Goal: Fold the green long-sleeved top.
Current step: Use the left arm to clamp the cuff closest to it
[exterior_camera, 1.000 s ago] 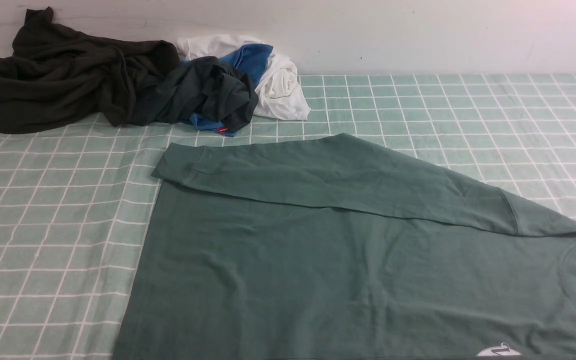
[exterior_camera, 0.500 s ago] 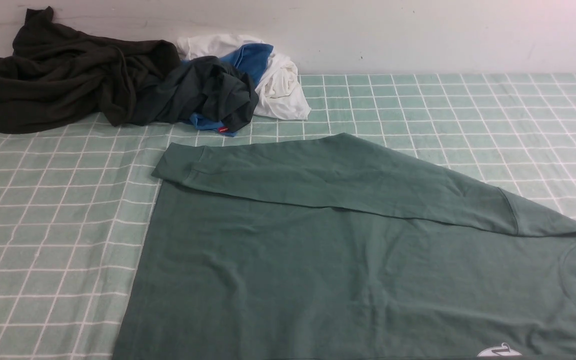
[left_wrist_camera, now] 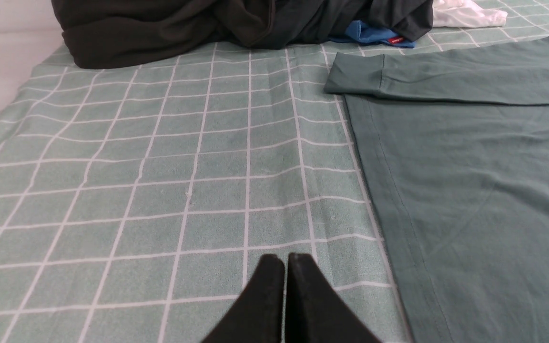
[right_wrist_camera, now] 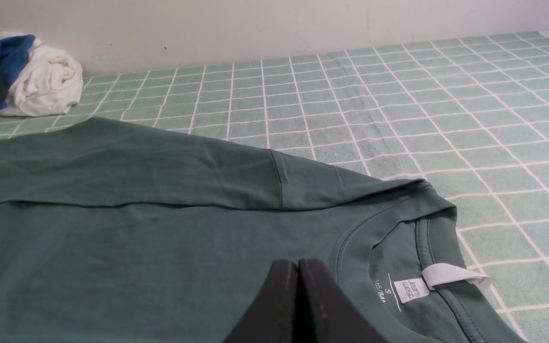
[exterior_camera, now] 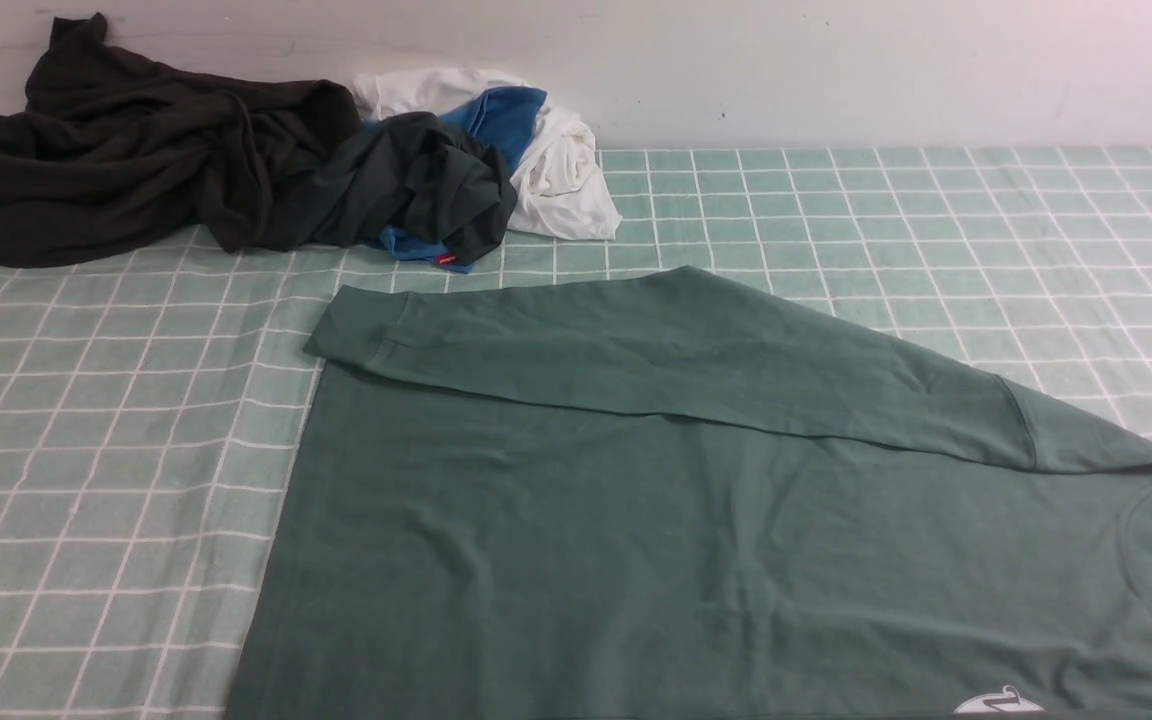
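Left gripper (left_wrist_camera: 285,261) and right gripper (right_wrist_camera: 297,265) are closed, empty; ahead, one sleeve (exterior_camera: 656,350) is laid across the top (exterior_camera: 636,560); body folds are left undone

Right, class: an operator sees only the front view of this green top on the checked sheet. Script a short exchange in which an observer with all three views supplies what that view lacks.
Operator: Is the left gripper open?
Observer: No, it is shut, over the checked sheet beside the hem of the top.
Operator: And the right gripper?
Observer: Shut too, over the top, just short of its collar.
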Motion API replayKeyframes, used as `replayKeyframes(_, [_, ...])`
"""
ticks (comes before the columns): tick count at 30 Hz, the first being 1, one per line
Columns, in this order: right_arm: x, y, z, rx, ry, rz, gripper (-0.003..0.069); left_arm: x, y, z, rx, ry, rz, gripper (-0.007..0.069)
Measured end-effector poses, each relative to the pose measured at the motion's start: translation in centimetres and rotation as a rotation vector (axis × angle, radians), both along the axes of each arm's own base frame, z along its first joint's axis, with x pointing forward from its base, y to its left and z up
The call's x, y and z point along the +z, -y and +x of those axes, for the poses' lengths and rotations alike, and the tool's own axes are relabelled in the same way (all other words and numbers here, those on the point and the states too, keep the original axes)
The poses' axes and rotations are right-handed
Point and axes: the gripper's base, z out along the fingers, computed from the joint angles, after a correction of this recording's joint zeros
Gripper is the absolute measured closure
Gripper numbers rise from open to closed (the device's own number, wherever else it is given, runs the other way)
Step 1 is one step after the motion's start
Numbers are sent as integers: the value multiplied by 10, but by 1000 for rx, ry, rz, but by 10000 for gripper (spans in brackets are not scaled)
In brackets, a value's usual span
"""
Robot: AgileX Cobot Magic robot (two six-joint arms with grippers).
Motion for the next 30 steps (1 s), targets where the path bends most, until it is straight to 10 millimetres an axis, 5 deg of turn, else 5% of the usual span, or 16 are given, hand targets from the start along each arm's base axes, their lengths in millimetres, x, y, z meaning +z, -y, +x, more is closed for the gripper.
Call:
replayKeyframes(12, [0,0,0,0,1,24,673,1,0,0,8,18,-53,628])
replayKeyframes(16, [0,-4,0,-5,9,254,673,3,7,1,40,38,-489,628])
replayKeyframes(18, [1,-8,0,-13,15,549,673,6,10,1,64,35,-805,628])
replayKeyframes(20, [1,-11,0,-16,13,759,673,7,12,1,71,28,-923,628])
replayKeyframes(24, [3,-16,0,-13,8,1018,673,8,13,1,74,21,-1006,628])
replayKeyframes(30, [3,-15,0,-3,13,955,673,11,13,1,63,28,-983,628])
